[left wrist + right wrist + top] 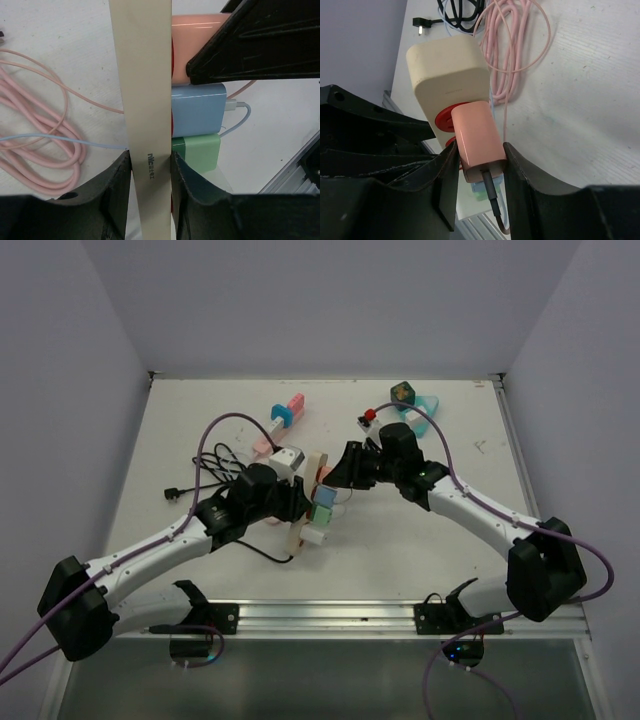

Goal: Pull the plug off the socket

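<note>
The socket is a beige power strip (303, 523), standing on edge and clamped between my left gripper's (151, 172) fingers. Several plugs sit in its face in a row: pink (476, 135), blue (197, 112), green (197, 150). In the right wrist view my right gripper (480, 160) is shut on the pink plug, a finger against each side. That plug still sits in a red socket ring (444, 120) of the strip (447, 70), with a dark cable leaving its rear. From above, both grippers meet at the strip, left (290, 502) and right (340, 472).
Coiled pink cable (515, 50) and black cables (215, 465) lie left of the strip. A pink and blue block (287, 412) and a green cube on a teal piece (405, 393) lie at the back. A metal rail (320, 615) runs along the near edge.
</note>
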Controlling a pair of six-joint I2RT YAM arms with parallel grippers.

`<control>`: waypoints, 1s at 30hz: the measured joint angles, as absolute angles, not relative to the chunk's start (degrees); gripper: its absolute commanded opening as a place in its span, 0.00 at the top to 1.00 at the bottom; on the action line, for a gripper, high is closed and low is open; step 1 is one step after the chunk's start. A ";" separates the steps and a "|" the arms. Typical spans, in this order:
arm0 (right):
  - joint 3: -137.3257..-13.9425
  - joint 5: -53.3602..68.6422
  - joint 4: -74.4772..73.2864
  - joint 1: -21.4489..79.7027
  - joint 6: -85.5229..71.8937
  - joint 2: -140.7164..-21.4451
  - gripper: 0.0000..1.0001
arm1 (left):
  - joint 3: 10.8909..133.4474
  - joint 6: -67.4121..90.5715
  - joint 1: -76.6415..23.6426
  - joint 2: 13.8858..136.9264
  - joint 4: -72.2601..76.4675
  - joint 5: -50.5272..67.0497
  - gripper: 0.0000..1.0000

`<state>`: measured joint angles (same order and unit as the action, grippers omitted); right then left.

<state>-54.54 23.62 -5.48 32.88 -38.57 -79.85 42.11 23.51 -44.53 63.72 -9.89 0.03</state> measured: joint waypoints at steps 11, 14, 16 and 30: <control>-54.04 24.84 -7.99 33.06 -34.28 -79.83 1.00 | 42.68 23.88 -44.58 61.36 -5.30 -0.14 0.04; -54.06 24.75 -8.36 33.06 -33.34 -79.81 1.00 | 45.19 24.69 -43.66 61.54 -4.58 -0.69 0.01; -54.06 24.77 -8.34 33.10 -33.01 -79.81 1.00 | 47.37 24.97 -42.85 62.37 -4.62 -1.41 0.01; -54.72 25.19 -8.60 33.76 -31.29 -79.77 1.00 | 55.33 24.69 -40.01 75.44 -4.29 -2.68 0.14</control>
<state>-54.72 25.19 -8.60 33.76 -31.29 -79.77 55.33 24.69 -40.01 75.44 -4.29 -2.68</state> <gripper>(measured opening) 0.363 0.880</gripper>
